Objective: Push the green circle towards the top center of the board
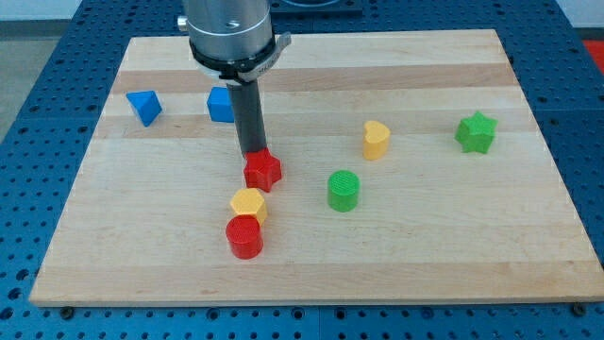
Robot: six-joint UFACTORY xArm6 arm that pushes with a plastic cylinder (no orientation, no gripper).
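The green circle (343, 190) is a short green cylinder a little right of the board's middle. My tip (253, 154) is left of it, at the top edge of the red star (263, 171), apparently touching it. The rod runs down from the grey arm head (230, 33) at the view's top. The green circle stands apart from all other blocks.
A yellow hexagon (249, 204) and a red cylinder (245, 237) sit below the red star. A blue cube (221, 105) and a blue triangle (144, 108) are at the upper left. A yellow heart (377, 140) and a green star (476, 132) are to the right. The wooden board (425, 255) lies on a blue pegboard.
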